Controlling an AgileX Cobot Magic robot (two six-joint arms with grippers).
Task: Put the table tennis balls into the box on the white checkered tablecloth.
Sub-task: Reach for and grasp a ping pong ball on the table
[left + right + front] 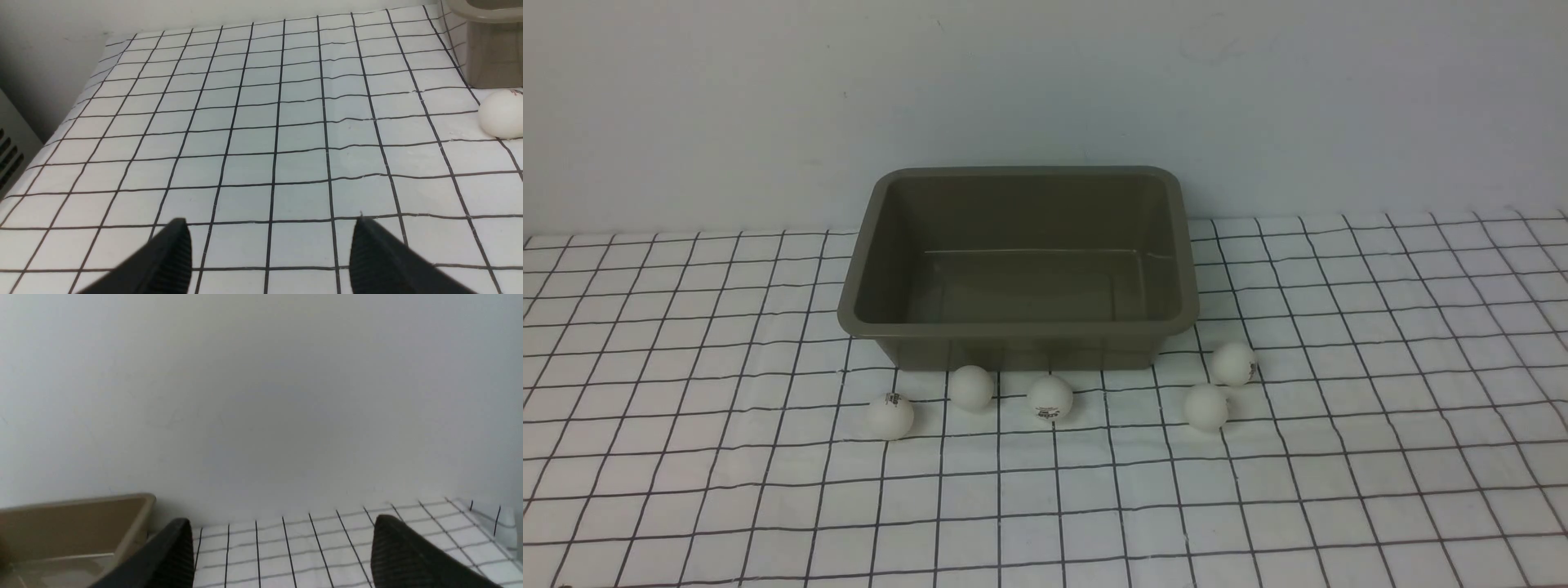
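Five table tennis balls (1049, 398) lie on the white checkered tablecloth (686, 343), and none is in the box (1013, 331), whose floor is bare. All five sit on the robot's side of the box, close to its near wall: three strung out toward the left and a pair (1205, 407) near the right corner.

Left gripper (269, 228): jaws parted wide, nothing between them, over bare cloth. Its wrist camera catches one ball (500, 112) at the edge of view, just beside the box's corner, so the ball lies off to the gripper's box-ward side, not ahead.

Right gripper (281, 522): jaws spread wide, empty, aimed at the wall (261, 396). A box corner shows in its view, but no ball.

Neither arm shows in the front view. Judgement: the left arm is better placed for the left trio, the right arm for the pair. Balls are round, so grasp direction is free.
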